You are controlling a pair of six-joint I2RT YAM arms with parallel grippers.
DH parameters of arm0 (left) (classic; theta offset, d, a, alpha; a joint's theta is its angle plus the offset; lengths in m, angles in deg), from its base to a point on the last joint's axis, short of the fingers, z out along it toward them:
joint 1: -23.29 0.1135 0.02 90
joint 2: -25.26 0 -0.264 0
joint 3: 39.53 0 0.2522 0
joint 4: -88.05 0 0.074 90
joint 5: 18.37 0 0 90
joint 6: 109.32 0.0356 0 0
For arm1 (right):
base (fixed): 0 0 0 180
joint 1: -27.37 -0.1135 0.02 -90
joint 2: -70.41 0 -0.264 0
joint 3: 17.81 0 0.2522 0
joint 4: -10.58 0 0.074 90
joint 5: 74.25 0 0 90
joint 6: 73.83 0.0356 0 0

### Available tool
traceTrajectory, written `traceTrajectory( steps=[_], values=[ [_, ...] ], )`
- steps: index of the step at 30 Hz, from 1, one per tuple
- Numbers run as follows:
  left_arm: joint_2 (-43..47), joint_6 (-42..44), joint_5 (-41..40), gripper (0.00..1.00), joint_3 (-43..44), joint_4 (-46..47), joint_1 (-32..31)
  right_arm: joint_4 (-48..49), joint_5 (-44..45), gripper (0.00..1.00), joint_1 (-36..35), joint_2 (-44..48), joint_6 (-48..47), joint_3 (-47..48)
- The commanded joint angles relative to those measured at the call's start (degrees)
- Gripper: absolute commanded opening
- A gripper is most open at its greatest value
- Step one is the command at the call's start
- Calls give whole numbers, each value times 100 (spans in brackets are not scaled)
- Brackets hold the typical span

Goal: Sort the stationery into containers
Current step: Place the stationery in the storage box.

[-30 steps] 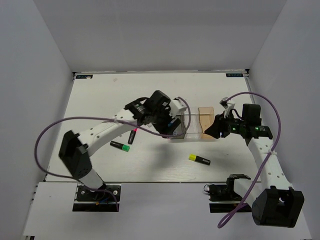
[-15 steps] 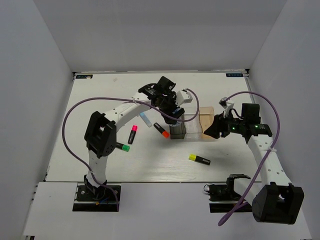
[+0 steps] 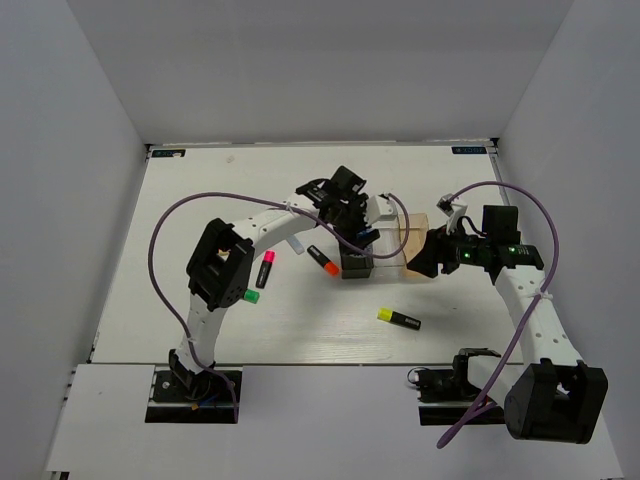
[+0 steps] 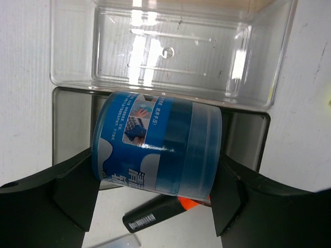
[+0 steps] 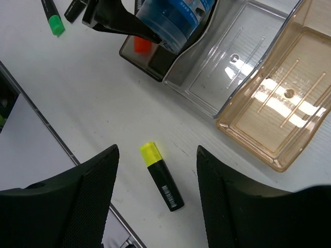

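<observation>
Gripping the blue-and-white tub by its sides, the left gripper holds it lying sideways over the dark grey bin, next to the clear bin. The tub's blue label carries white Chinese characters and a small picture; the wording is too small to read. An orange highlighter with a barcode sticker lies just beside the dark grey bin. The right gripper hangs with its fingers spread wide, holding nothing, above a yellow highlighter near the tan bin. A green highlighter and a pink highlighter lie further left on the white table, which is enclosed by pale grey walls.
</observation>
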Motion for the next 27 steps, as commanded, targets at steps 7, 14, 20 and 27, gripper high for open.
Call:
traceTrajectory(
  steps=[7, 14, 20, 27],
  values=[
    [368, 302, -572, 51, -198, 524, -156, -116, -132, 66, -16, -18, -158, 281],
    [473, 249, -765, 68, -234, 621, -209, -142, -176, 68, -16, -61, -184, 272],
    [772, 205, -827, 83, -312, 735, -217, -151, -167, 75, -16, -114, -202, 263],
    [1114, 21, -635, 95, -497, 752, -217, -160, -167, 76, -7, -184, -220, 254]
  ],
)
